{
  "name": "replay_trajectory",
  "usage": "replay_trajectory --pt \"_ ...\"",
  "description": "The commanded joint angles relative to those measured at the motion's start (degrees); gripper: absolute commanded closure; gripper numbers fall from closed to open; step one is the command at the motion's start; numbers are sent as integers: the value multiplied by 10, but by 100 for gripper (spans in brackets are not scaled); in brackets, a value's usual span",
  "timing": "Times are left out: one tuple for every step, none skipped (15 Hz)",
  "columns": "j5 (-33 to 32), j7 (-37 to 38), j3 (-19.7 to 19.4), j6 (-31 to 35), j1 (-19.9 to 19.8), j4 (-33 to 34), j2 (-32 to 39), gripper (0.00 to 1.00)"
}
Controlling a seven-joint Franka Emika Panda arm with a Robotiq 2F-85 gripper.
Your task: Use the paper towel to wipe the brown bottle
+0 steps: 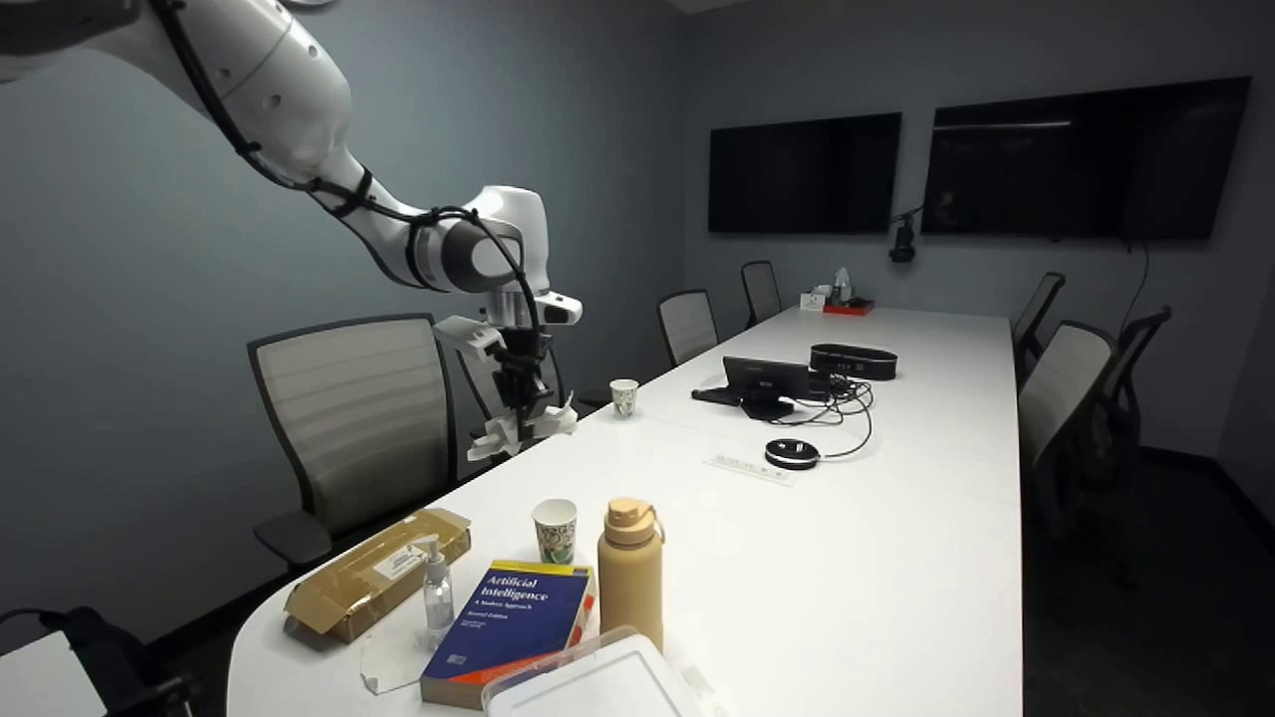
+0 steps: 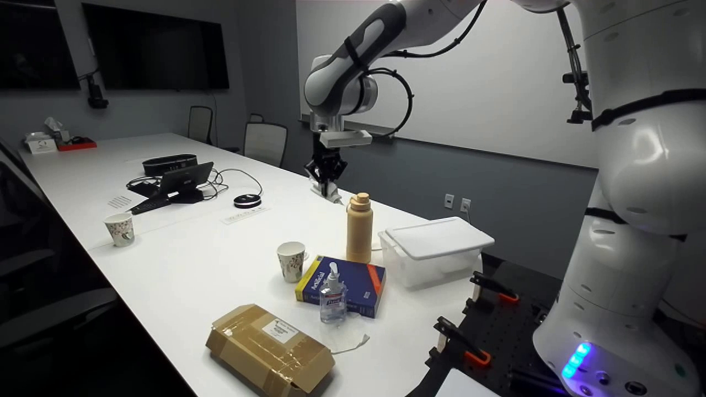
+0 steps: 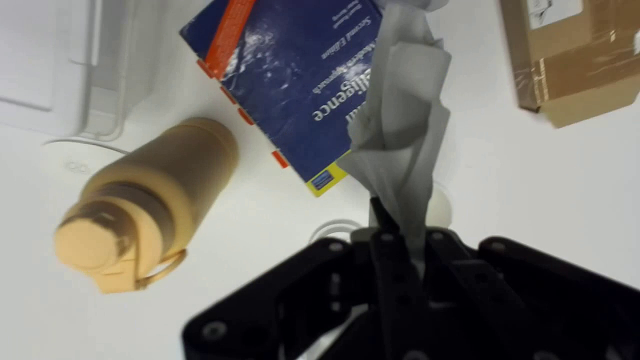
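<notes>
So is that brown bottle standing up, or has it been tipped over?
Upright. In both exterior views the brown bottle stands straight, with its cap at the top.

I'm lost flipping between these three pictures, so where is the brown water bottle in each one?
In an exterior view: brown water bottle, lower middle.
In an exterior view: brown water bottle, just below the centre.
Wrist view: brown water bottle, left side, around mid-height.
Shared landmark: the blue Artificial Intelligence textbook, next to it in every view.
</notes>
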Motion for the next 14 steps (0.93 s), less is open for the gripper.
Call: replay_trajectory --pt "30 -93 39 9 1 10 33 99" --pt "23 -110 46 13 6 17 48 99" --pt "22 -130 54 14 7 23 62 99" --pt "14 -143 59 17 11 30 81 99" --pt "10 -154 64 18 14 39 99 99" --pt "8 -165 68 21 18 47 116 99" --pt "4 -172 71 23 23 57 134 99" --pt "0 -179 74 22 27 69 153 99" --pt "-4 -183 76 23 32 82 172 99" --pt "-7 -187 78 22 35 94 189 99" --pt "-7 -189 80 21 38 107 208 99" --pt "-7 -193 83 17 41 121 225 99" --pt "-8 -193 84 15 45 136 243 99" --pt "-9 -192 85 13 49 150 260 99"
